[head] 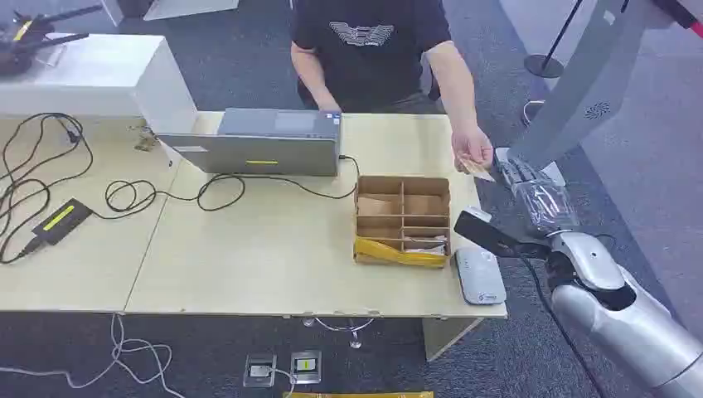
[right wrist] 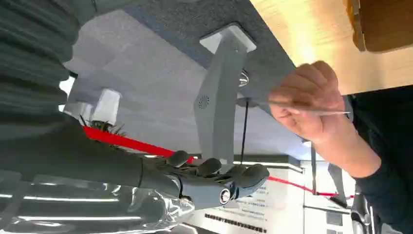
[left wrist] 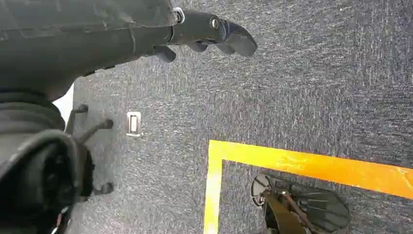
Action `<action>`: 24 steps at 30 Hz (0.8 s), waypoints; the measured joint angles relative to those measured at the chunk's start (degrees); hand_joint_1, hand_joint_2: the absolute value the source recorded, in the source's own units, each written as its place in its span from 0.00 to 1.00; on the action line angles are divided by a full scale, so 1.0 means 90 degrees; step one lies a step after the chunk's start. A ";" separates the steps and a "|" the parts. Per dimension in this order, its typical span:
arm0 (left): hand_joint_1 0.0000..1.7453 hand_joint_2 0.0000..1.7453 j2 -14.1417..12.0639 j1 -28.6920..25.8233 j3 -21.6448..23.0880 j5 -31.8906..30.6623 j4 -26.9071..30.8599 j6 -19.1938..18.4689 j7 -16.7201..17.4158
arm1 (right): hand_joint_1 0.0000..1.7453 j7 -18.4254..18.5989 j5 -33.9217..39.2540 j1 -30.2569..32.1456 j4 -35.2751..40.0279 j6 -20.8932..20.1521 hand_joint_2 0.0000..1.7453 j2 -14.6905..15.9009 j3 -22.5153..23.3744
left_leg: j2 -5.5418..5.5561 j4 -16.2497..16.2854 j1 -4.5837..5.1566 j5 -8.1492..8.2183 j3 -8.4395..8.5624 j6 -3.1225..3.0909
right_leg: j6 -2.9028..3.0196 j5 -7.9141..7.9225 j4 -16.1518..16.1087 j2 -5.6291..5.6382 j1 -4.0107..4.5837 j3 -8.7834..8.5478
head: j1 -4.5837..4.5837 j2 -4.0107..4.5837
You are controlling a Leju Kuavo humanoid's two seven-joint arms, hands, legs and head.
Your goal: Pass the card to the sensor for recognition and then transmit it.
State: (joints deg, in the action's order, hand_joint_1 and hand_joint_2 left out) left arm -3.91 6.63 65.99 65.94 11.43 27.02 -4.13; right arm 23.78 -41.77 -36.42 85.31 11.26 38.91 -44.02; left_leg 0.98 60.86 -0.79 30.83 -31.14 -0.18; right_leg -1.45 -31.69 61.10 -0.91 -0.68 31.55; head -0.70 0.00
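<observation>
the card (head: 476, 168) sits pinched in the person's hand (head: 471, 150), just off the far right corner of the table (head: 249, 257); in the right wrist view it shows edge-on as a thin sliver (right wrist: 311, 110) between that person's fingers. the robot's right hand (head: 521, 172) is right beside it, just past the table edge, fingers stretched out and apart, holding nothing (right wrist: 214, 178). near that corner on the table, a cardboard box (head: 403, 220) with dividers stands, a strip of yellow tape stuck along its near side, and a grey sensor (head: 478, 274) lies flat just beside it at the table's near right corner. further left, an open laptop (head: 259, 143) rests with black cables looping off it. the left hand (left wrist: 214, 36) hangs over grey carpet by a yellow floor line (left wrist: 292, 163), fingers loosely bent, nothing in them.
</observation>
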 joint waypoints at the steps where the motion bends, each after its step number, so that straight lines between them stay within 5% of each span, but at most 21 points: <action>1: 0.00 0.00 0.0000 0.0000 0.0000 0.0000 0.0000 0.0000 0.0000 | 0.00 0.0002 0.0000 0.0000 0.0000 0.0000 1.00 0.0000 0.0000 | 0.0000 0.0000 0.0000 0.0000 0.0000 0.0000 | 0.0000 0.0000 0.0000 0.0000 0.0000 0.0000 | 0.0000 0.0000; 21: 0.00 0.00 0.0002 0.0000 0.0000 -0.0002 0.0000 -0.0007 0.0000 | 0.00 -0.0061 -0.0214 -0.0020 -0.0002 0.0022 1.00 -0.0005 0.0000 | 0.0000 0.0000 0.0000 0.0000 -0.0001 0.0000 | 0.0000 0.0000 0.0000 0.0000 0.0000 0.0000 | 0.0000 -0.0002; 24: 0.00 0.00 0.0002 0.0000 0.0000 -0.0012 0.0000 -0.0022 0.0000 | 0.14 -0.0034 -0.0226 -0.0020 -0.0005 0.0029 1.00 -0.0005 0.0000 | 0.0000 0.0000 0.0000 0.0000 -0.0001 0.0000 | 0.0000 0.0000 0.0000 0.0000 0.0000 0.0000 | 0.0000 -0.0002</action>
State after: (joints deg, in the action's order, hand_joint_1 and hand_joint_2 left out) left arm -3.89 6.63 65.99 65.83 11.43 26.82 -4.13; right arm 23.47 -43.80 -36.60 85.26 11.52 38.86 -44.02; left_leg 0.99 60.86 -0.79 30.83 -31.14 -0.18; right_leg -1.45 -31.69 61.10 -0.91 -0.68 31.55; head -0.70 -0.02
